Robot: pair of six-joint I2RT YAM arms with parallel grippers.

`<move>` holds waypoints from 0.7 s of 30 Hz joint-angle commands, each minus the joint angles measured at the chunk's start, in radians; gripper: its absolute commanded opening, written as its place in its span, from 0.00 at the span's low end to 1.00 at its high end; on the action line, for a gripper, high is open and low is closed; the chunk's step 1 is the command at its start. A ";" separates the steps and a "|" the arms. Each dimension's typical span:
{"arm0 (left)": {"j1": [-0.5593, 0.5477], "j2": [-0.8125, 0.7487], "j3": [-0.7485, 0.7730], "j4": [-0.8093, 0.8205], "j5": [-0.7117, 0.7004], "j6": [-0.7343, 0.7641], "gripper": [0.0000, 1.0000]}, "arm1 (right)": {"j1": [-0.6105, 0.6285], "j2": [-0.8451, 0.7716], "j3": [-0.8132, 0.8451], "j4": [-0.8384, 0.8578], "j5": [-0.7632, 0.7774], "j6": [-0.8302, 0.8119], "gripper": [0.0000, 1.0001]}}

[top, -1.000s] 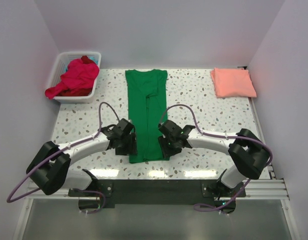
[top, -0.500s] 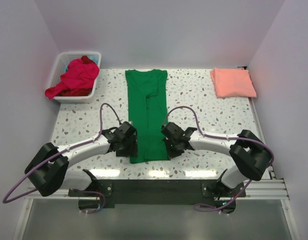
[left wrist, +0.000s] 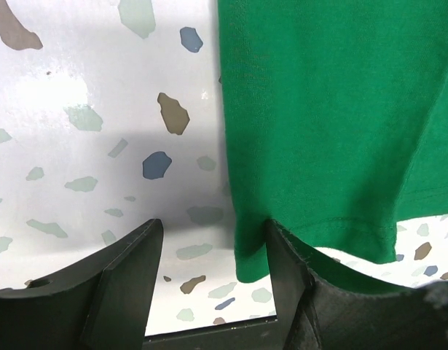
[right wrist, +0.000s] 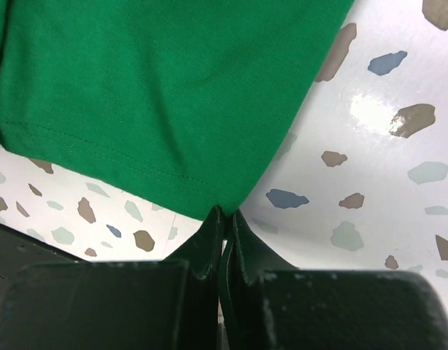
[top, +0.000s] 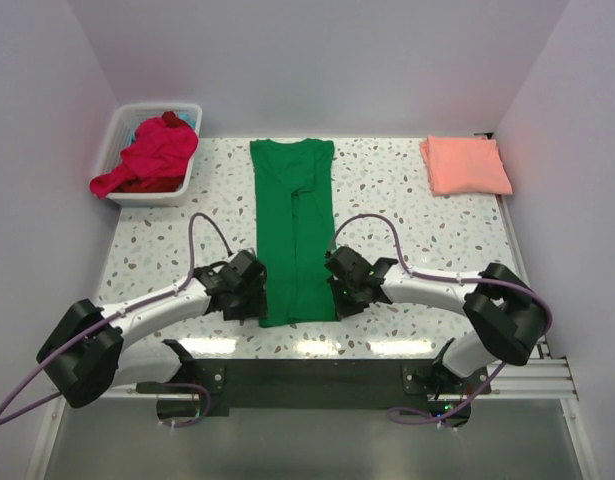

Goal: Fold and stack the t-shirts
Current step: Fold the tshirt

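Pinching the near right corner of the green t-shirt [top: 293,230], the right claw [top: 339,300] sits clenched on the hem low over the speckled bench [top: 407,210]. From the right wrist, the claw [right wrist: 225,219] shows its two fingers pressed together, with the fabric [right wrist: 158,87] drawn to a point where it meets their tips.

Across the garment, the left claw [top: 255,305] stands released at the near left corner. In its wrist view, the claw [left wrist: 209,244] has its fingers [left wrist: 129,255] spread on the bench. The shirt's [left wrist: 325,109] corner lies in the gap against the inner finger, not gripped.

The green t-shirt lies flat in the middle of the bench as a long narrow strip, its sides folded in. Its collar end points to the far wall and its hem lies toward the arm bases.

A salmon-pink t-shirt [top: 465,165] rests folded at the far right corner of the bench, well apart from both arms. Red and magenta t-shirts [top: 152,155] are heaped in a white basket [top: 122,118] at the far left corner, spilling over its near rim.
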 commanded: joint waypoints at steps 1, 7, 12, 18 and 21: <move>-0.006 0.062 -0.080 -0.056 0.017 -0.026 0.63 | 0.004 0.002 -0.042 -0.057 0.025 0.005 0.00; -0.006 0.102 -0.076 -0.066 0.014 -0.046 0.63 | 0.004 -0.050 -0.060 -0.095 0.082 0.034 0.00; -0.007 0.112 -0.079 -0.067 0.017 -0.048 0.63 | 0.004 -0.096 -0.080 -0.117 0.123 0.057 0.00; -0.009 0.096 -0.071 -0.054 0.034 -0.036 0.61 | 0.004 -0.076 -0.084 -0.095 0.106 0.059 0.00; -0.016 0.047 -0.050 -0.060 0.053 -0.025 0.61 | 0.004 -0.061 -0.070 -0.086 0.099 0.051 0.00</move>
